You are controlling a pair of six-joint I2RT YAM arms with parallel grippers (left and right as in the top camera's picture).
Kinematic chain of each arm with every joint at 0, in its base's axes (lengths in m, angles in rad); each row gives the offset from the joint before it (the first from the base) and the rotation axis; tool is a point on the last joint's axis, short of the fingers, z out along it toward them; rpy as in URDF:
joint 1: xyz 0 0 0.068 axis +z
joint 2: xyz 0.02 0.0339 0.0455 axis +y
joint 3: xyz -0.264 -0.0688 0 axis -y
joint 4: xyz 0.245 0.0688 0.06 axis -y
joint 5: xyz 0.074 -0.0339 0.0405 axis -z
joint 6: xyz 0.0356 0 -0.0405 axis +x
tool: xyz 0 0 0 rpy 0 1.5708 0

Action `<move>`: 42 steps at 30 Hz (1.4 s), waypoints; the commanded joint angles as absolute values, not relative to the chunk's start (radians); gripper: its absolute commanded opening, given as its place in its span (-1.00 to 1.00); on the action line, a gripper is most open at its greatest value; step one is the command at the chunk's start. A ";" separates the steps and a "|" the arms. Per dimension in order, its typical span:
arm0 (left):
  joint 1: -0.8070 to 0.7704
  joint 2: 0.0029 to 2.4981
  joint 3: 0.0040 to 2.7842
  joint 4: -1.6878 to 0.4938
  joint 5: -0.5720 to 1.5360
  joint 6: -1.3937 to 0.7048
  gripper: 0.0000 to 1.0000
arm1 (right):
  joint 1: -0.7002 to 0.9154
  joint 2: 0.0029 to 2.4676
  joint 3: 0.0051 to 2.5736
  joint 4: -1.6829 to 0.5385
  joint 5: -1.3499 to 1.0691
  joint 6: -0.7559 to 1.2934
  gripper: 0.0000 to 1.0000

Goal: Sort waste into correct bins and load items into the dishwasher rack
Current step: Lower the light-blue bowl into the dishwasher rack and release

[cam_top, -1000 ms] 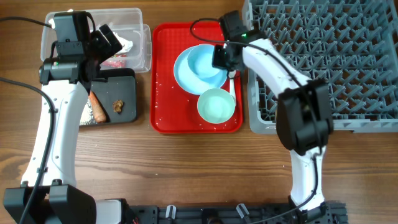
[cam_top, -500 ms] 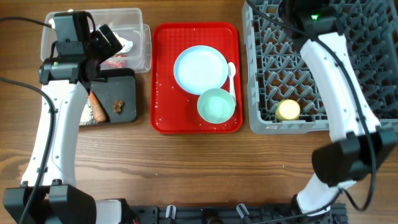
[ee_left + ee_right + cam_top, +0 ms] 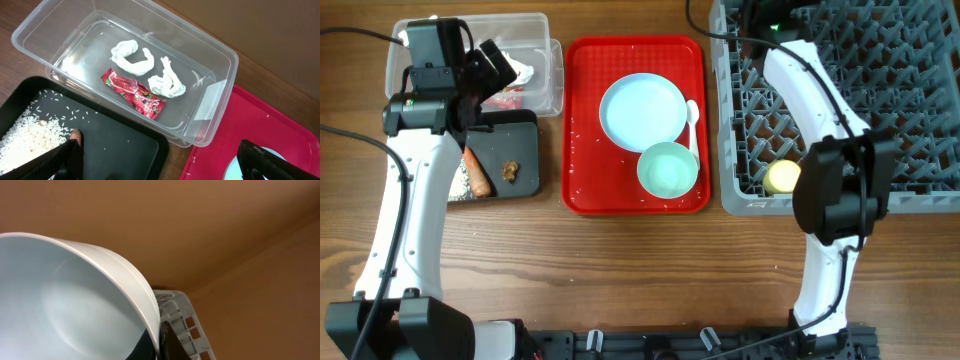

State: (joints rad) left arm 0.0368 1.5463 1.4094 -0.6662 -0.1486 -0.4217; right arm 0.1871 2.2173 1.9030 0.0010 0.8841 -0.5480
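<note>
Right pincer [image 3: 159,342]: clamping the rim of a pale bowl [image 3: 65,305]; bowl tipping on edge, mouth facing sideways, hanging at the rack [image 3: 182,320] corner. Left pincer [image 3: 160,150]: spreading wide, gripping nothing, hovering over bin [image 3: 220,95] and tray [image 3: 125,145].

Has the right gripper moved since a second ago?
Yes. The right gripper went rightward, off the red tray to over the dishwasher rack, holding a bowl.

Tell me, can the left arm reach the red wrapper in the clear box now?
Probably yes. The left hand hangs open just above the clear box, which has no lid, and nothing covers the red wrapper.
</note>
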 commanded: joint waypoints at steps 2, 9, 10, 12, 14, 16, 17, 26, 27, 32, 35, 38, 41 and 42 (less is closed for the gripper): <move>0.041 1.546 1.414 -0.664 -0.147 -0.427 1.00 | 0.189 2.269 1.905 0.006 0.912 -0.575 -0.91; 0.041 1.546 1.414 -0.664 -0.147 -0.427 1.00 | 0.191 2.318 1.903 -0.047 0.891 -0.573 -0.91; 0.041 1.546 1.414 -0.664 -0.147 -0.427 1.00 | 0.191 2.328 1.903 -0.045 0.891 -0.573 -0.91; 0.041 1.546 1.414 -0.664 -0.147 -0.427 1.00 | 0.190 2.334 1.903 -0.043 0.890 -0.571 -0.91; 0.041 1.546 1.414 -0.664 -0.147 -0.427 1.00 | 0.190 2.341 1.903 -0.043 0.891 -0.548 -0.91; 0.041 1.546 1.414 -0.664 -0.147 -0.427 1.00 | 0.190 2.346 1.903 -0.047 0.891 -0.542 -0.91; 0.041 1.546 1.414 -0.664 -0.147 -0.427 1.00 | 0.191 2.349 1.903 -0.053 0.891 -0.543 -0.92; 0.041 1.546 1.414 -0.664 -0.147 -0.427 1.00 | 0.228 2.349 1.903 -0.099 0.922 -0.580 -0.91; 0.041 1.546 1.414 -0.664 -0.147 -0.427 1.00 | 0.233 2.349 1.903 -0.108 0.925 -0.580 -0.91; 0.041 1.546 1.414 -0.664 -0.147 -0.427 1.00 | 0.252 2.349 1.903 -0.160 0.924 -0.580 -0.71; 0.041 1.546 1.414 -0.664 -0.147 -0.427 1.00 | 0.259 2.349 1.903 -0.186 0.924 -0.579 -0.24; 0.041 1.546 1.414 -0.664 -0.147 -0.427 1.00 | 0.270 2.349 1.903 -0.200 0.925 -0.580 0.03; 0.041 1.546 1.414 -0.664 -0.147 -0.427 1.00 | 0.285 2.349 1.903 -0.203 0.924 -0.574 0.50; 0.041 1.546 1.414 -0.664 -0.147 -0.427 1.00 | 0.292 2.349 1.903 -0.203 0.924 -0.575 0.74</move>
